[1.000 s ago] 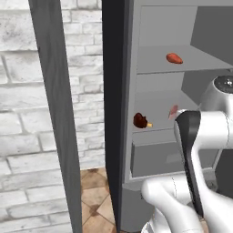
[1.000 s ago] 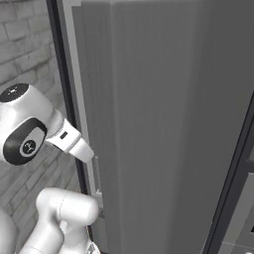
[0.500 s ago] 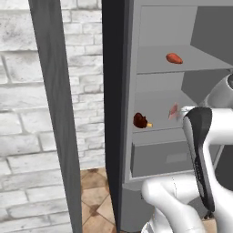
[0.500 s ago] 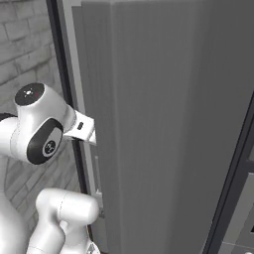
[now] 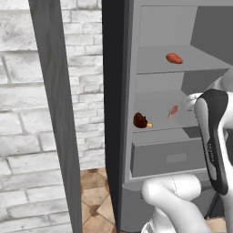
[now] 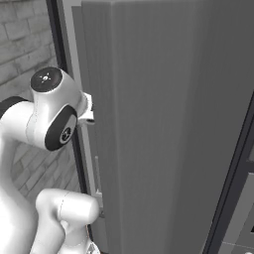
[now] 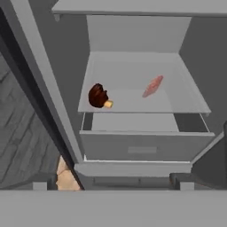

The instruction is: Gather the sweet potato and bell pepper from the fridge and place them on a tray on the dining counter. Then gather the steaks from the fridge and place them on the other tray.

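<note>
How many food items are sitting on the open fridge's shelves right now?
3. An orange-red item lies on the upper shelf. On the shelf below, above the drawer, sit a dark reddish-brown item toward the left and a pinkish piece toward the right. The arm hides part of the right side, so more may be hidden.

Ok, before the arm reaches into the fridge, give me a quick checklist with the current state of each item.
1. Fridge door open: ok, shelves and drawer are exposed in the left base and hand views.
2. Claw open and free: ok, nothing sits between the fingertips at the bottom of the hand view.
3. Target vegetable located: cannot tell. A reddish-orange item lies on the upper shelf; too small to say whether it is the bell pepper or the sweet potato.
4. Middle shelf contents: ok, a dark brown lump with a tan end on the left and a pink steak-like piece on the right, apart from each other.
5. Drawer shut: no, its front is pulled partly out below the shelf.
</note>
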